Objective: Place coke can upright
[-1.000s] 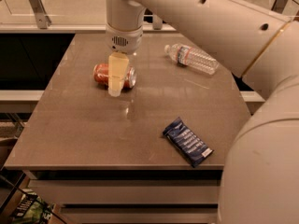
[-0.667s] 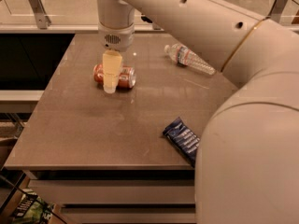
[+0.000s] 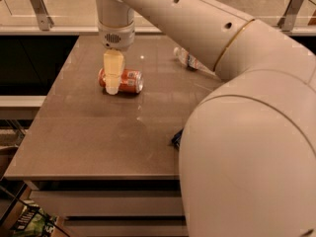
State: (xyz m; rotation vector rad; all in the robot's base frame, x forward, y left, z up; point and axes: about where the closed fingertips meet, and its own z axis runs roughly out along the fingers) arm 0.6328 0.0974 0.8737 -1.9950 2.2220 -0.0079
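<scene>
Coke can (image 3: pixel 131 81) sideways — jaws over it

Warm, muted indoor light, source overhead. Table (image 3: pixel 98 132) brown and slightly shiny, with a small bright glint toward the far side and a fainter sheen mid-surface. Gripper (image 3: pixel 112 88), down at left end of can (image 3: pixel 131 81) on far left of table, glows pale yellow. Thin dark shadow under can. Arm (image 3: pixel 232 53) lit on top, shaded beneath. Floor beyond far edge brightest. Gap at left nearly black.
</scene>
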